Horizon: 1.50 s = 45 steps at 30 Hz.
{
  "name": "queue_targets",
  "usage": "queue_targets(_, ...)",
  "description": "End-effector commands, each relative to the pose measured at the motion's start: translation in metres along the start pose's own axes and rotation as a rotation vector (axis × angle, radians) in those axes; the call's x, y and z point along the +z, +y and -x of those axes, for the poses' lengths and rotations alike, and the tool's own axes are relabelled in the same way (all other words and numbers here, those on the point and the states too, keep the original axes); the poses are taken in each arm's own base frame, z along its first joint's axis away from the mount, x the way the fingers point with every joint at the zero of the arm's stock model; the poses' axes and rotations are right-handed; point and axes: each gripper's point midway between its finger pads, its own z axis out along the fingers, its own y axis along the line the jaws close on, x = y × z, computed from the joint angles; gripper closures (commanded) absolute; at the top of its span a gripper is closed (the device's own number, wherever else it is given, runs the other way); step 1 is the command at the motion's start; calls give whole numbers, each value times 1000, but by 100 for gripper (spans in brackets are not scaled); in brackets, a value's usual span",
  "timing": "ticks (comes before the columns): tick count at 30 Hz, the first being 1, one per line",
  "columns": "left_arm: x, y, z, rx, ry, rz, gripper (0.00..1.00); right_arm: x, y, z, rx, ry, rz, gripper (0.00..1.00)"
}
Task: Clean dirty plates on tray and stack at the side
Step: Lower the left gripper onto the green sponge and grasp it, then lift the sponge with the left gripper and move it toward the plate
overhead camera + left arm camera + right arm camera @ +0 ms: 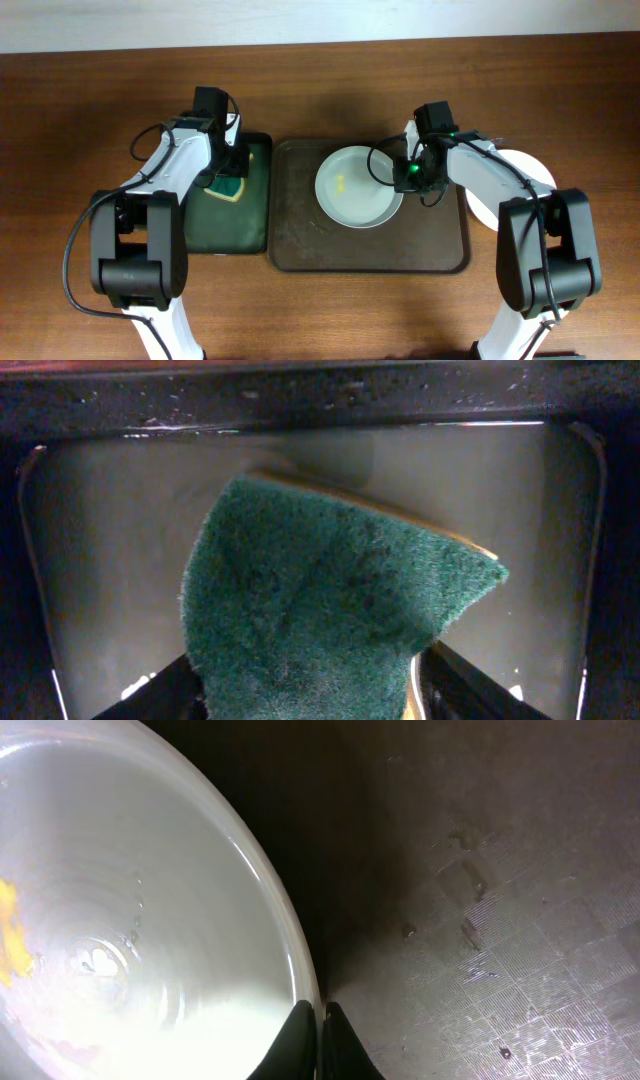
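Right pincer [317, 1025] together, clamped on the rim of a yellow-smudged plate [350, 190] lying in the brown tray [300, 235]; left pincer [226, 180] pressed against both sides of the green sponge [320, 610], over the black tray [225, 235] just left of the brown tray; second plate [481, 208] on the counter [100, 80] just right of it, part hidden; we count two trays, one sponge.

White arms [172, 168], black joints, looping black cables [66, 262].
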Motion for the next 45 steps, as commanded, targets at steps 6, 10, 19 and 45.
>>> queue_targets(6,3,2,-9,-6,20,5,100,5,-2,-7,18,24,1,96)
queue_targets(10,-36,4,5,-9,-40,7,100,5,-2,-7,18,25,1,96)
queue_targets(19,-171,6,24,-67,-326,-2,100,5,-2,-7,18,25,2,96)
queue_targets(45,-230,20,35,-90,-510,65,100,5,-2,-8,19,28,1,79)
